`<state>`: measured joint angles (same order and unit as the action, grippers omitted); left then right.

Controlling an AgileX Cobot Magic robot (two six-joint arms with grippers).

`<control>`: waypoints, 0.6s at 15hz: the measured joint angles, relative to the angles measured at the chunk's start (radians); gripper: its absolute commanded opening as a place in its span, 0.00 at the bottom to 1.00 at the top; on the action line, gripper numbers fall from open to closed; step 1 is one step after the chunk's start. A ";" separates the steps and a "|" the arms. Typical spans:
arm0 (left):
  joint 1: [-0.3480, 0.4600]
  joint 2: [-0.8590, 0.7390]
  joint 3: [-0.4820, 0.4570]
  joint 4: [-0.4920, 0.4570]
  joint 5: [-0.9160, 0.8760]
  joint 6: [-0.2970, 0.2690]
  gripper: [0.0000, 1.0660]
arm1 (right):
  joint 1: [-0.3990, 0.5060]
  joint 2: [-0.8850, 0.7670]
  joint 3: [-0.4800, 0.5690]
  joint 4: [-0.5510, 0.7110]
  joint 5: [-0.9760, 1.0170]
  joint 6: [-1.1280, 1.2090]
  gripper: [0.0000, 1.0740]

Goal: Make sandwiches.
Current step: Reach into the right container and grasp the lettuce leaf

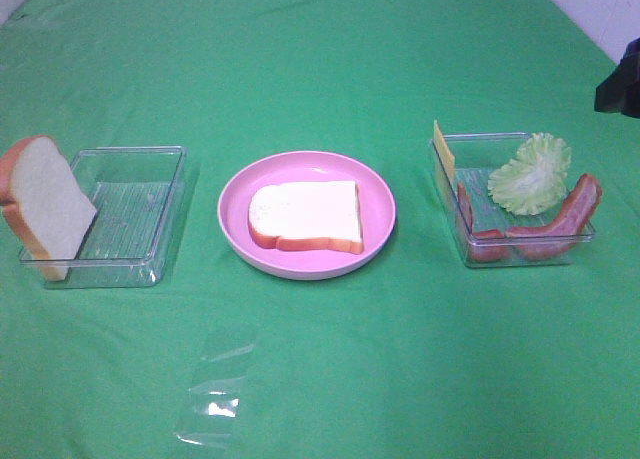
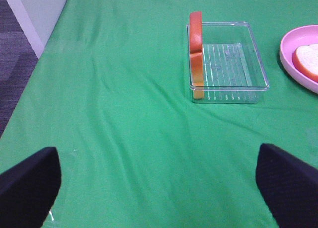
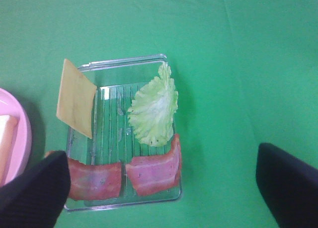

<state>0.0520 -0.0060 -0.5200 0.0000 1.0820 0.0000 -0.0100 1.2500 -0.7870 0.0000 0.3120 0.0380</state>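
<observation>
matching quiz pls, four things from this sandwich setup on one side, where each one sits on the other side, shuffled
Things
1. cheese slice
2. lettuce leaf
3. bacon strips
4. left tray

Places or states
a. has one bread slice standing on edge at its outer end
b. leans on the right tray wall nearest the plate
c. lie along the right tray's near wall in the high view
d. pale green, at the right tray's far side

Pairs: 1-b, 2-d, 3-c, 4-a

No readable text, labels, brands, numbers or signs on anything here.
</observation>
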 measured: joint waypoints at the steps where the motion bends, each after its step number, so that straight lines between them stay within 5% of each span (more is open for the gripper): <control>1: 0.000 0.000 0.000 0.000 0.000 0.000 0.94 | 0.000 0.060 -0.040 0.000 0.023 0.000 0.91; 9: 0.000 0.000 0.000 0.000 0.000 0.000 0.94 | 0.000 0.439 -0.336 0.000 0.155 -0.020 0.91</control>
<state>0.0520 -0.0060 -0.5200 0.0000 1.0820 0.0000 -0.0100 1.6890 -1.1230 0.0000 0.4670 0.0180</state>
